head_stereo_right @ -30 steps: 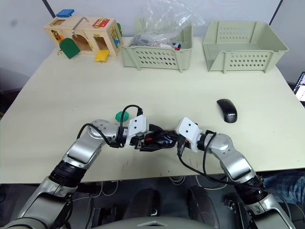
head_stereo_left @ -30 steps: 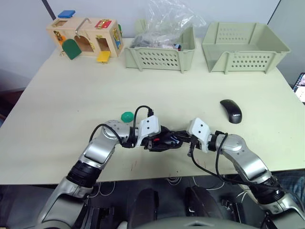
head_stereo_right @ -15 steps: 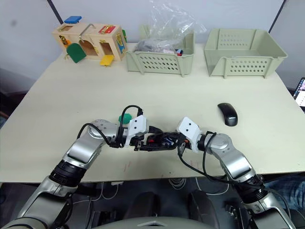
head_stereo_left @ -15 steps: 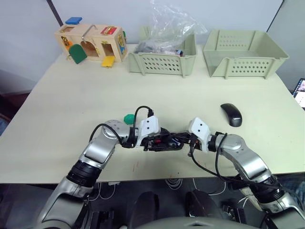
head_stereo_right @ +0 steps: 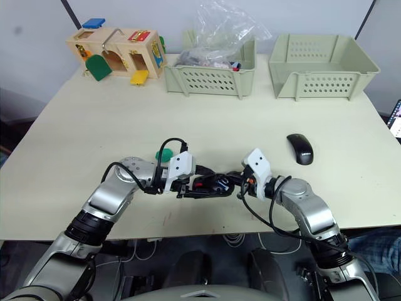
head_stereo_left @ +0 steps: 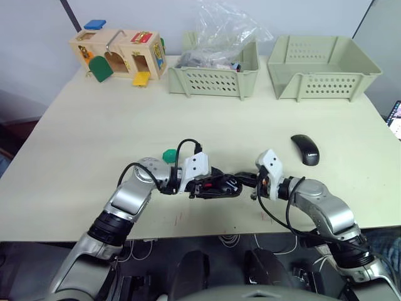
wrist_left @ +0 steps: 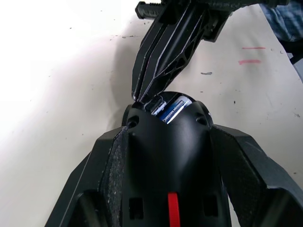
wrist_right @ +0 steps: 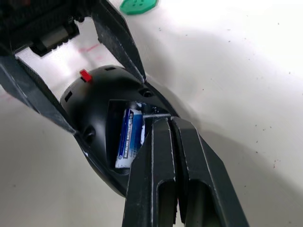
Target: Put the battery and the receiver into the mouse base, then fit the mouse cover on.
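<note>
The mouse base (head_stereo_left: 216, 185) lies at the table's front centre, with my left gripper (wrist_left: 168, 127) shut around its sides. It is black, with a red part (wrist_left: 173, 210) at its tail. A blue and white battery (wrist_right: 130, 137) lies in its open compartment. My right gripper (wrist_right: 160, 122) comes in from the right with its fingers shut, the tips at the compartment's edge beside the battery. A thin silvery bit shows at those tips; I cannot tell if it is the receiver. The glossy black mouse cover (head_stereo_left: 304, 149) lies alone on the table to the right.
A green round piece (head_stereo_left: 168, 154) sits just behind my left wrist. Along the far edge stand a wooden latch box (head_stereo_left: 118, 53), a basket with a plastic bag (head_stereo_left: 216, 75) and a second basket (head_stereo_left: 322, 69).
My right wrist has drawn back a little to the right and tilted up, its fingertips staying at the mouse base. The left gripper keeps its hold.
</note>
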Motion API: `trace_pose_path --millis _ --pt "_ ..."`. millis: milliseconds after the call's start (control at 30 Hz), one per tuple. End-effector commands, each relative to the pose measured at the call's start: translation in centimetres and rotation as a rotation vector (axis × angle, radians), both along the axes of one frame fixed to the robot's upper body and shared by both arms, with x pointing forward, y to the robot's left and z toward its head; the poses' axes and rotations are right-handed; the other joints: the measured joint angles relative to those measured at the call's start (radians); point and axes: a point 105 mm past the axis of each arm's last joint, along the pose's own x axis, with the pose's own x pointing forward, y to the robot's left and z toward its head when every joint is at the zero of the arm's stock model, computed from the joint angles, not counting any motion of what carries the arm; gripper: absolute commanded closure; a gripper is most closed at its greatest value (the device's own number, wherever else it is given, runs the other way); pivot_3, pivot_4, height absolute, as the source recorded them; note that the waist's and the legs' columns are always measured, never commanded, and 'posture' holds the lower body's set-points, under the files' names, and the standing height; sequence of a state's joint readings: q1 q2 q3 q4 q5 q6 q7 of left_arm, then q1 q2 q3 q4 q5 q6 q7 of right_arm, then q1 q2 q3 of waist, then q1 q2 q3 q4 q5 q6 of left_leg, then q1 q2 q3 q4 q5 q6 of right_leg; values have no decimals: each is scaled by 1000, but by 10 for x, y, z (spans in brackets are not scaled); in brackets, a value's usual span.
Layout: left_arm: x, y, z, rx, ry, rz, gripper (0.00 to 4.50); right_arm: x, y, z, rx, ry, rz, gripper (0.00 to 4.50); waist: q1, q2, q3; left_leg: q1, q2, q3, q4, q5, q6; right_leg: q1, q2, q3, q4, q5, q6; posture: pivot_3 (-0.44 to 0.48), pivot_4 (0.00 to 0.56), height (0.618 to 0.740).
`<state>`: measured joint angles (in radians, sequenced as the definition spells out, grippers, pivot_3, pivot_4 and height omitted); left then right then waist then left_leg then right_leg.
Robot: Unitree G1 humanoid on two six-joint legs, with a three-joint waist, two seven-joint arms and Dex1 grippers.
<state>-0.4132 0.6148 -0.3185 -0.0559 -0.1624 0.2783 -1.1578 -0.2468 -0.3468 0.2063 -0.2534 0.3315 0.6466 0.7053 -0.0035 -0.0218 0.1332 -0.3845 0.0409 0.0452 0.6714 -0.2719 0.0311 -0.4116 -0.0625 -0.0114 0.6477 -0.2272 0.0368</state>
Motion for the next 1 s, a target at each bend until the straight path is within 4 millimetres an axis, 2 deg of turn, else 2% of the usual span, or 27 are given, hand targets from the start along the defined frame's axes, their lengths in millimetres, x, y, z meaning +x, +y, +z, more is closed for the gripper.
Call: trace_pose_path --millis 33,67,133,200,267,300,333,400,567,667,733,767,900,1000 --pt "0 1 2 -49 18 9 1585 5 -4 44 95 -119 -18 4450 0 2 4 0 0 0 0 0 0 0 0 0 0 0 0 0 150 740" --pt "-2 0 8 -94 31 5 1188 9 -9 56 115 -158 -49 4066 0 2 5 -1 0 0 0 0 0 0 0 0 0 0 0 0 150 740" --pt "-3 -1 20 -172 34 11 813 9 -18 75 144 -210 -80 3706 -1 2 9 -1 0 0 0 0 0 -1 0 0 -1 0 1 0 150 740" --pt "-5 -1 38 -278 44 3 27 3 -24 89 165 -237 -86 2776 0 1 14 -3 0 -1 0 0 0 -2 0 -1 -1 2 4 0 150 740" --pt "-6 1 54 -364 78 15 0 -1 -29 97 175 -248 -97 1705 -1 2 15 -9 0 -4 0 0 0 -5 0 -4 -2 3 4 0 150 740" --pt "-7 2 59 -391 102 28 0 -4 -32 99 171 -254 -100 1365 -2 2 15 -9 0 -4 0 0 0 -6 0 -4 -2 3 4 0 150 740" --pt "-7 4 63 -413 124 46 0 -6 -35 100 164 -258 -102 817 -3 2 16 -10 0 -5 0 0 0 -7 0 -4 -2 3 4 0 150 740" --pt "-5 7 69 -454 159 84 0 -8 -40 102 153 -264 -113 115 -5 2 16 -12 0 -6 0 0 0 -8 0 -5 -3 3 4 0 150 740" --pt "4 30 87 -568 207 279 0 -18 -65 110 114 -302 -176 11 -6 1 18 -12 0 -7 0 0 0 -7 0 -6 -4 3 5 0 150 740" --pt "3 52 90 -585 194 421 0 -26 -84 108 48 -314 -214 11 -7 1 18 -13 0 -7 0 0 0 -7 0 -6 -5 3 5 0 150 740" --pt "2 61 90 -590 151 500 0 -33 -94 103 43 -258 -224 11 -10 1 19 -12 0 -7 0 0 0 -7 0 -5 -5 3 5 0 150 740" --pt "-3 62 96 -661 126 479 0 -35 -100 103 38 -255 -240 11 -9 1 19 -12 0 -7 0 0 0 -7 0 -5 -5 3 5 0 150 740" --pt "-35 85 84 -591 126 483 0 -47 -132 97 -28 -217 -292 11 -8 0 19 -12 0 -6 -1 0 0 -7 -1 -5 -5 3 4 0 150 740" --pt "-48 93 77 -567 128 497 0 -51 -149 92 -65 -195 -334 11 -4 0 20 -11 0 -6 -1 0 0 -7 -1 -5 -5 0 0 0 150 740"
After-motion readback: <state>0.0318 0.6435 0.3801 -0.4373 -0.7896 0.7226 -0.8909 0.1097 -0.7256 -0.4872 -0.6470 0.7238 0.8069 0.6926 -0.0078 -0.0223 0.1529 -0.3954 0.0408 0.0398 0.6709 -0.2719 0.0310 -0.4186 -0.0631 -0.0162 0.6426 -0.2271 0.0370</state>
